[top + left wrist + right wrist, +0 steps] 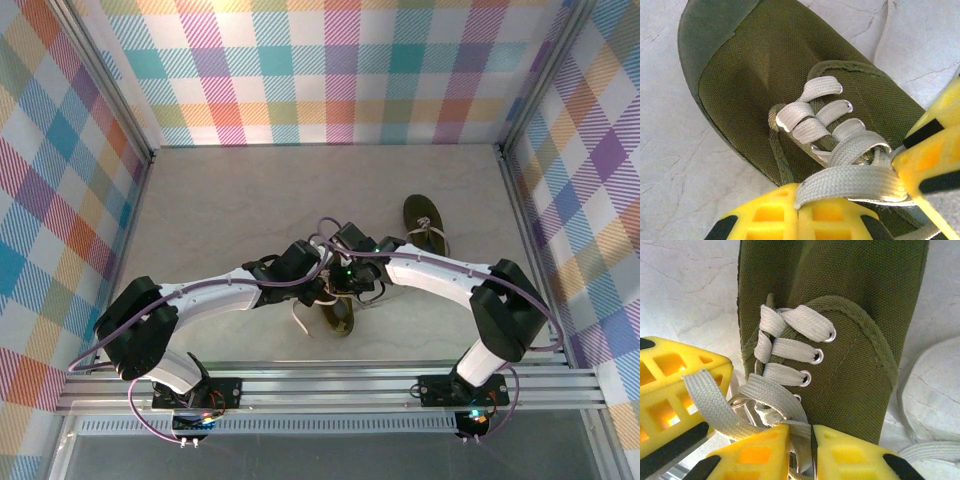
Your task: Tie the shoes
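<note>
One dark olive shoe [340,312] lies at the table's near middle, under both grippers. The other shoe [425,222] lies further back to the right, its laces loose. In the left wrist view the shoe [765,75] shows its toe and pale laces; my left gripper [799,194] is shut on a flat lace strand [855,182] pulled across the tongue. In the right wrist view my right gripper [801,432] is slightly open around another lace strand over the same shoe [855,340]. Between the two grippers the laces cross in a loose knot [765,410].
The right gripper's yellow finger [935,165] sits close on the left wrist view's right side. A loose lace end [930,450] trails on the pale marble table [220,210]. A metal rail [330,388] runs along the near edge, and plaid walls [320,70] enclose the table.
</note>
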